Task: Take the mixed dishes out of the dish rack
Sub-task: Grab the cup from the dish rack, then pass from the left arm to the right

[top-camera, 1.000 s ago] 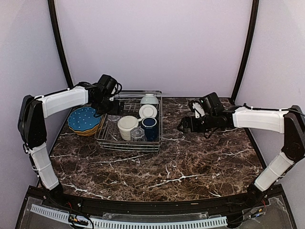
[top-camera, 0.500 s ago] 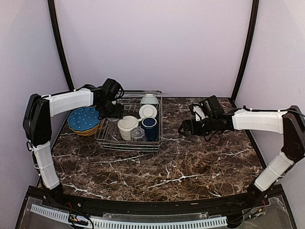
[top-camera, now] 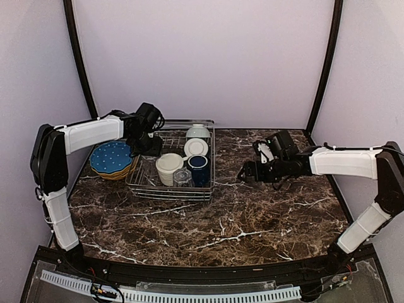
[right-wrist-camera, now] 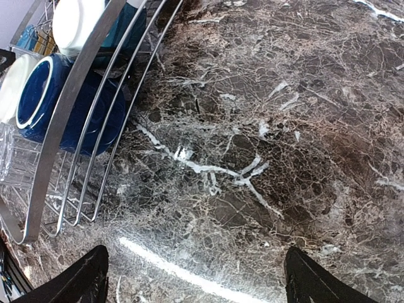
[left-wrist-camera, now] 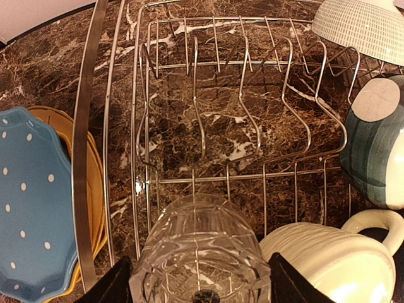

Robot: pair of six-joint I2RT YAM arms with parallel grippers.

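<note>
Plainly the left hand (left-wrist-camera: pixel 201 278) is the one placed for the next lift. Its two fingers stand one on each side of a clear glass (left-wrist-camera: pixel 202 246), close against its wall, but I cannot tell whether they are pressing on it yet. The glass sits inside the dish rack (left-wrist-camera: pixel 85 158), at its left side just within the rim. Its axis seems to point up toward the wrist, so the fingers would close across its round body. Outside that rim, a blue dotted plate (left-wrist-camera: pixel 31 202) lies on the bench. The right hand (right-wrist-camera: pixel 199 271) is spread wide with nothing in it. It hangs over bare bench (right-wrist-camera: pixel 284 126) just right of the rack, with the dark blue mug (right-wrist-camera: pixel 44 95) behind the wires.
</note>
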